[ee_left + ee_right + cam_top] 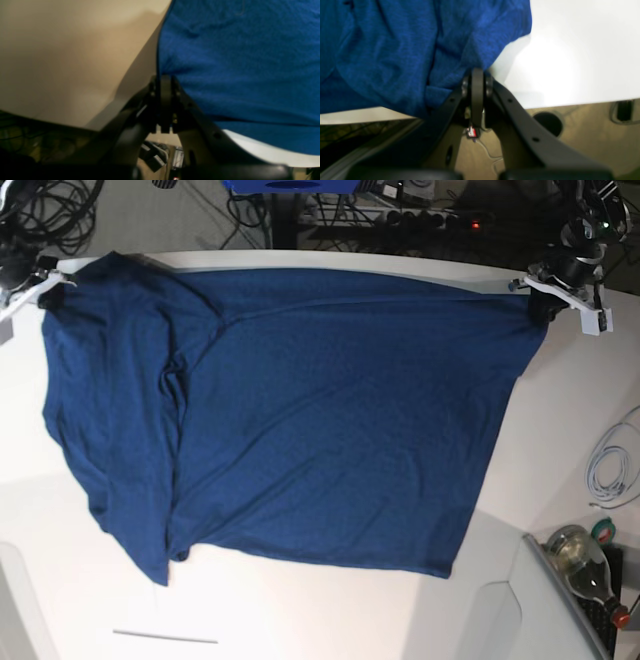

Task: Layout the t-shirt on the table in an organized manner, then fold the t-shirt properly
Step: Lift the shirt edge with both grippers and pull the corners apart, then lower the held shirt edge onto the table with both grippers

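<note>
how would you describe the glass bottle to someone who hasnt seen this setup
Start from the white table with the blue t-shirt spread across it, then look past its corner at the bottom right of the base view. The bottle lies there on its side, clear glass with a red cap, just below a coiled white cable.

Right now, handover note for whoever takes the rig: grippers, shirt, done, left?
Left gripper: shut on the t-shirt, at the corner on the base view's right.
Right gripper: shut on the t-shirt, at the corner on that view's left.
Shirt: spread across the table, mostly flat. The part toward the right gripper's side is doubled over and wrinkled.
Done: both far corners gripped, cloth stretched between the arms.
Left: flatten the doubled-over part, then do all the folds.
</note>
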Motion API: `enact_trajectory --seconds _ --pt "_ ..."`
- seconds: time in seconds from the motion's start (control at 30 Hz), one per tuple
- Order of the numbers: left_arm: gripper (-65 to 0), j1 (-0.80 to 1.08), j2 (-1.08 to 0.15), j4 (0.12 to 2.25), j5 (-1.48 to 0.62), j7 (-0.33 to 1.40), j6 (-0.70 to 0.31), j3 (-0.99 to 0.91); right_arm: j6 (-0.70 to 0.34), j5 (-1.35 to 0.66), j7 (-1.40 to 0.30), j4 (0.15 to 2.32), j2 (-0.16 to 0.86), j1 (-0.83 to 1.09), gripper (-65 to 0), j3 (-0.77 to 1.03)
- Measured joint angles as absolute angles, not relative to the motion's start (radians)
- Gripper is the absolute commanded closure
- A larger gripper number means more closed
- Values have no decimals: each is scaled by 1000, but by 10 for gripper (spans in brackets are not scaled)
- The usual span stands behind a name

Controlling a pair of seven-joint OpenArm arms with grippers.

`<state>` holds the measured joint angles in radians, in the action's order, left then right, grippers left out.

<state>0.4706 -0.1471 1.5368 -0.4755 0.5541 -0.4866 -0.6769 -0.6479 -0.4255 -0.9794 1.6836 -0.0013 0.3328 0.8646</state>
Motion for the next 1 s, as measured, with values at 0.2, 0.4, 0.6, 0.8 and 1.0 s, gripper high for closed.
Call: enact_trajectory --seconds 0.2,0.4,0.6,0.8,1.0 --pt "0 466 -136 1646 -480 716 -496 -733 -559 -429 -1123 1733 42 299 -3 895" --pt "0 473 -142 1706 -479 769 -495 -765 -470 -437 -1164 1716 49 289 -5 895" --pt "0 492 -133 1690 -426 775 -495 -763 -432 -429 -1190 1658 50 277 -5 894" --pt "0 498 -101 1694 -365 772 -495 -764 -387 -423 -1270 1658 52 258 -5 893" --pt "0 469 -103 1728 -348 838 -495 -752 -339 -428 -1344 1658 52 184 -5 892"
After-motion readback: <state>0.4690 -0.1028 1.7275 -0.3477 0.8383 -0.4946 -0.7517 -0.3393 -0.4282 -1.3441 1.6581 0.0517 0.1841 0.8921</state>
